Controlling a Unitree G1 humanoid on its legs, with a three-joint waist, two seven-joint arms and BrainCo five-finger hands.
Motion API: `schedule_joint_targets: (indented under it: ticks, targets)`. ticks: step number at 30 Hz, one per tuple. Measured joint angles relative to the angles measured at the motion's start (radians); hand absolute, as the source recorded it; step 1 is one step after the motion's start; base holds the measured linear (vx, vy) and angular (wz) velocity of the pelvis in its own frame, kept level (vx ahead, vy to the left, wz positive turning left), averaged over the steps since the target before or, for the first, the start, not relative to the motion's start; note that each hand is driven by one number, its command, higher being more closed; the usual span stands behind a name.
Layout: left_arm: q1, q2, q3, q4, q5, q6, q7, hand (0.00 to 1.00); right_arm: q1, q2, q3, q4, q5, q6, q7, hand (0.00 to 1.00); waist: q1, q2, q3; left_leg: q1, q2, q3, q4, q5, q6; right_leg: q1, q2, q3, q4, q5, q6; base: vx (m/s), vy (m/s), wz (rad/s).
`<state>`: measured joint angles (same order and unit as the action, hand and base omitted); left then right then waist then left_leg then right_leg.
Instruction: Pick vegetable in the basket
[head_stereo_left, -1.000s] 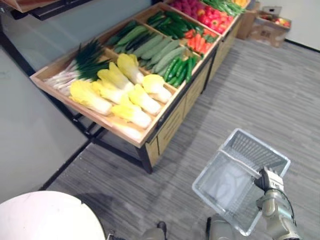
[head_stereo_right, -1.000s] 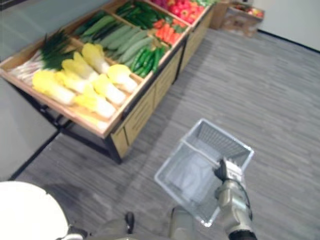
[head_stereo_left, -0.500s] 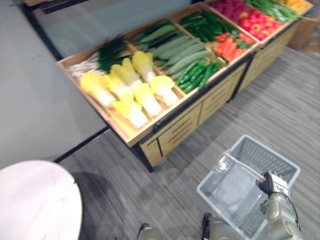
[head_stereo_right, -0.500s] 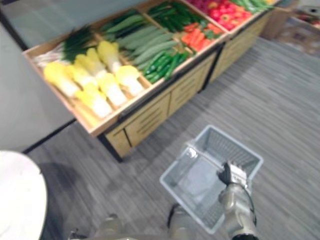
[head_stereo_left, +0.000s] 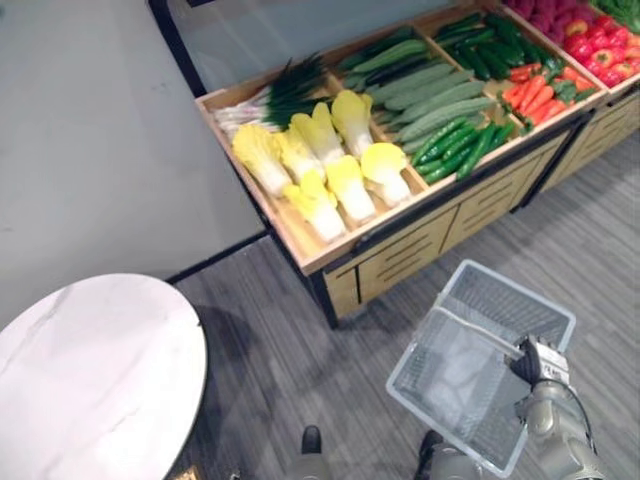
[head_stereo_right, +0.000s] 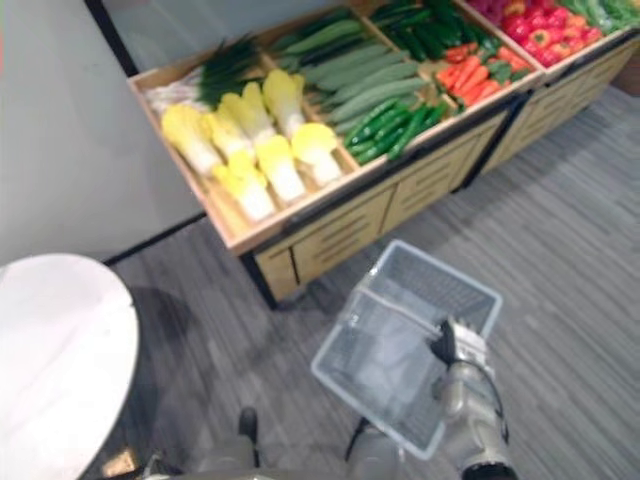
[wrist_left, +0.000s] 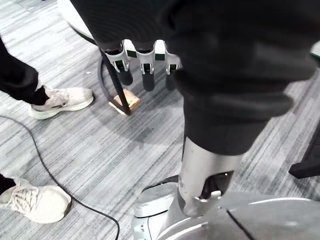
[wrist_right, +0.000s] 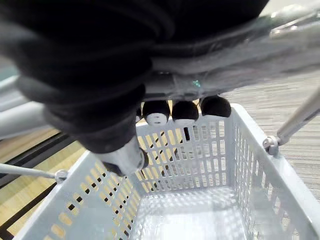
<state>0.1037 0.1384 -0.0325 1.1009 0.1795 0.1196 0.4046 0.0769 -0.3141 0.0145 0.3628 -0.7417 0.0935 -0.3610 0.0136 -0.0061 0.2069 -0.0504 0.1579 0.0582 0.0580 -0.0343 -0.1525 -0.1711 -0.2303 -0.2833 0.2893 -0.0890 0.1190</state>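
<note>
An empty grey plastic basket hangs over the floor in front of the stand, and my right hand is shut on its metal handle. The right wrist view looks down past my curled fingers into the basket's bare bottom. On the wooden stand lie yellow-white cabbages, spring onions, long cucumbers, carrots and red peppers. My left hand hangs low beside my body with straight fingers and holds nothing.
A round white table stands at the lower left, near the stand's left end. In the left wrist view, a person's white shoes stand on the grey floor beside a small wooden block at the table's leg.
The camera has turned, so the stand sits higher and further right, and more of the white table shows. The basket stays in my right hand.
</note>
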Motion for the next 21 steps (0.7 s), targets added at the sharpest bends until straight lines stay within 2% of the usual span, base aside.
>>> schedule_joint_targets:
  ticks: [3,8,9,14,17,19,21]
  targets:
    - [0.000,0.013,0.001,0.023,0.001,0.002,-0.032,0.00,0.005,0.008,0.005,0.000,-0.001,0.003,0.004,1.00,0.005,-0.021,-0.007,0.003,-0.036,0.051,0.001,-0.011,0.019,0.000,-0.017,0.059,-0.078,0.056,0.018,0.00,0.182,-0.48]
    - [0.001,0.015,0.031,0.053,0.042,0.015,-0.100,0.00,0.001,0.005,0.002,0.000,0.000,0.008,0.040,1.00,0.003,-0.024,-0.010,0.015,-0.058,0.080,-0.004,-0.014,0.027,0.004,-0.028,0.095,-0.116,0.086,0.034,0.00,0.064,-0.17]
    - [0.015,0.040,0.030,0.073,0.112,0.000,-0.173,0.00,0.004,-0.005,0.013,0.000,0.036,-0.006,0.085,1.00,-0.015,-0.070,-0.043,0.041,-0.060,0.092,-0.037,-0.004,0.036,0.022,-0.019,0.101,-0.150,0.109,0.034,0.01,0.008,-0.03]
    - [0.015,0.040,0.031,0.073,0.112,0.001,-0.173,0.00,0.005,-0.005,0.013,0.001,0.036,-0.008,0.085,1.00,-0.018,-0.069,-0.043,0.044,-0.059,0.097,-0.037,-0.004,0.036,0.026,-0.016,0.104,-0.162,0.113,0.034,0.00,-0.001,-0.02]
    - [0.019,0.041,0.036,0.072,0.112,0.001,-0.174,0.00,0.010,-0.005,0.012,0.004,0.038,-0.013,0.087,1.00,-0.023,-0.065,-0.048,0.063,-0.050,0.122,-0.041,-0.008,0.036,0.062,0.000,0.116,-0.231,0.143,0.036,0.02,-0.003,-0.21]
    - [0.017,0.045,0.040,0.071,0.112,0.001,-0.175,0.00,0.016,-0.005,0.009,0.004,0.044,-0.016,0.087,1.00,-0.037,-0.061,-0.053,0.069,-0.047,0.129,-0.043,-0.009,0.036,0.080,0.007,0.121,-0.266,0.161,0.033,0.02,-0.006,-0.15]
    - [0.012,0.055,0.040,0.067,0.112,0.000,-0.176,0.00,0.041,-0.008,-0.018,0.003,0.045,-0.022,0.087,1.00,-0.041,-0.049,-0.074,0.073,-0.039,0.141,-0.051,-0.010,0.034,0.091,0.020,0.127,-0.300,0.177,0.028,0.02,-0.019,-0.14]
